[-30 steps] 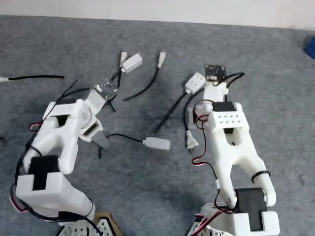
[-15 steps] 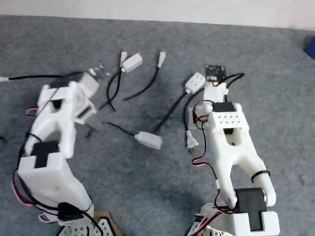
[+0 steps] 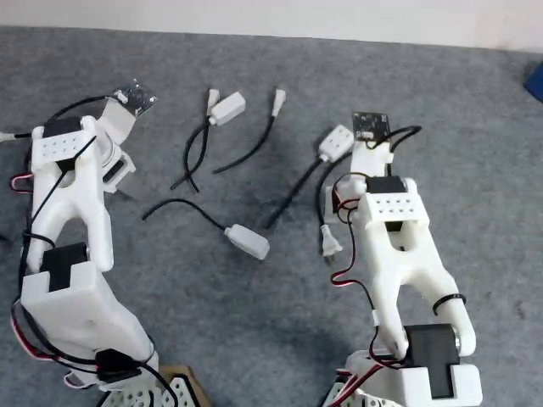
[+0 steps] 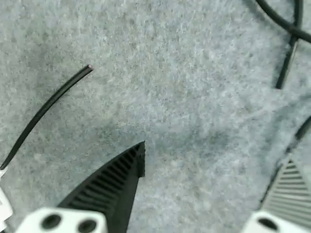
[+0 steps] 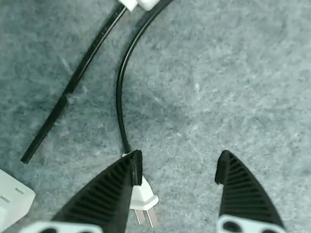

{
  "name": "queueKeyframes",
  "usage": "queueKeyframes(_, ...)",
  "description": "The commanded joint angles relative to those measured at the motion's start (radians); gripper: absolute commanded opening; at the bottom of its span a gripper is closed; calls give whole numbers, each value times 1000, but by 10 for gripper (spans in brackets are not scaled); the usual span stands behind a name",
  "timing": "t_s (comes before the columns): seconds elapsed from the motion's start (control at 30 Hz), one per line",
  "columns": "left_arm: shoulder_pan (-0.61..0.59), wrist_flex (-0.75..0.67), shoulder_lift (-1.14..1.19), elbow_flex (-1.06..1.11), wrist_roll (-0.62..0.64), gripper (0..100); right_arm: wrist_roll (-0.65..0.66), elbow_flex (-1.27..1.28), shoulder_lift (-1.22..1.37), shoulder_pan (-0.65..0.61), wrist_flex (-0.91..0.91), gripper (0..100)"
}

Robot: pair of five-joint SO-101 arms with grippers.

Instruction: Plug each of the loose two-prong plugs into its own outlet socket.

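Note:
Three white outlet sockets lie on the grey carpet: one at the back with a small plug beside it, one right of centre, and one in the middle on a black cable. A loose plug lies at the back. A two-prong plug rests beside the right arm. My right gripper hangs open just above that plug, whose body sits against one finger. My left gripper is open over bare carpet at the far left, near a black cable end.
Black cables curl across the carpet between the arms. A further cable runs off the left edge. A socket corner shows beside the right gripper. Open carpet lies in front of the middle socket.
The left arm has swung left and back, away from the middle socket. That socket and its cable have shifted left. The right arm has stayed still.

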Motion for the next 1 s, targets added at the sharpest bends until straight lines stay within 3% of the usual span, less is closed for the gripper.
queueKeyframes(0.0, 127, 28, -21, -39, 75, 403, -63, -4, -18, 8, -13, 242)
queueKeyframes(0.17, 331, 83, -8, -168, 242, 403, -81, -10, -19, 122, -18, 242)
queueKeyframes(0.33, 476, 120, 71, -236, 313, 403, -101, -12, -19, 168, -16, 242)
queueKeyframes(0.67, 469, 186, 283, -269, 324, 403, -101, -10, -19, 166, -16, 242)
queueKeyframes(0.97, 401, 362, 62, -137, 279, 357, -101, -12, -19, 165, -18, 242)
